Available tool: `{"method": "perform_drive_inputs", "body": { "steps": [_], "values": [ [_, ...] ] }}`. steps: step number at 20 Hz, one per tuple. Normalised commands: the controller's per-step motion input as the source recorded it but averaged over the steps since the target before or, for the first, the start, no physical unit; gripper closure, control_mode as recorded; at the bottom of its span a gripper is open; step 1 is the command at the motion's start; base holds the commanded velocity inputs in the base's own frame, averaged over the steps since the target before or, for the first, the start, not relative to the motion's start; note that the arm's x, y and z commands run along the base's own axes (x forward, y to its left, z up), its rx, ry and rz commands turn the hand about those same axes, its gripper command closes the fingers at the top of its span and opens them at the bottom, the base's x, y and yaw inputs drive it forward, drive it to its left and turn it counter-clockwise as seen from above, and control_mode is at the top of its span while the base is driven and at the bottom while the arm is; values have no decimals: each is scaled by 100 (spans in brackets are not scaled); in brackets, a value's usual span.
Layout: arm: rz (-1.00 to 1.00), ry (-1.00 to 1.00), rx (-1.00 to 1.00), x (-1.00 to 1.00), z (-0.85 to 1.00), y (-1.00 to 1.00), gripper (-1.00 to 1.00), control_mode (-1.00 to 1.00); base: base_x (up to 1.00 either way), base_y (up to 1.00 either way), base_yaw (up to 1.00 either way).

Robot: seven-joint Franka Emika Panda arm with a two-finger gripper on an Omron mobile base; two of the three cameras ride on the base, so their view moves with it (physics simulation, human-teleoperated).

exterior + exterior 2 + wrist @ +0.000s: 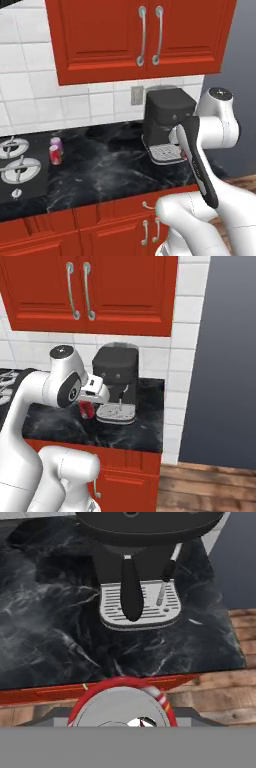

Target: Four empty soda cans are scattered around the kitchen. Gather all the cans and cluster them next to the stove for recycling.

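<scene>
Red cabinets, white tiled wall

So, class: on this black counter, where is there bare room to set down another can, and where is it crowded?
Bare: the wide counter stretch between the two cans by the stove and the coffee machine. Crowded: right beside the stove, and at the machine's tray, where the claw holds a red can.

Countertop glossy black marble. Cabinets above it satin red, metal handles. My can: red, brushed silver top.
</scene>
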Motion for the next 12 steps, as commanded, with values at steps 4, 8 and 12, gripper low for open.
{"method": "perform_drive_inputs", "body": {
  "steps": [4,8,12],
  "values": [
    [0,0,0,0,0,0,100,100,-1,100,0],
    [0,0,0,0,0,0,100,100,0,100,0],
    [0,0,0,0,0,0,100,100,0,100,0]
  ]
}}
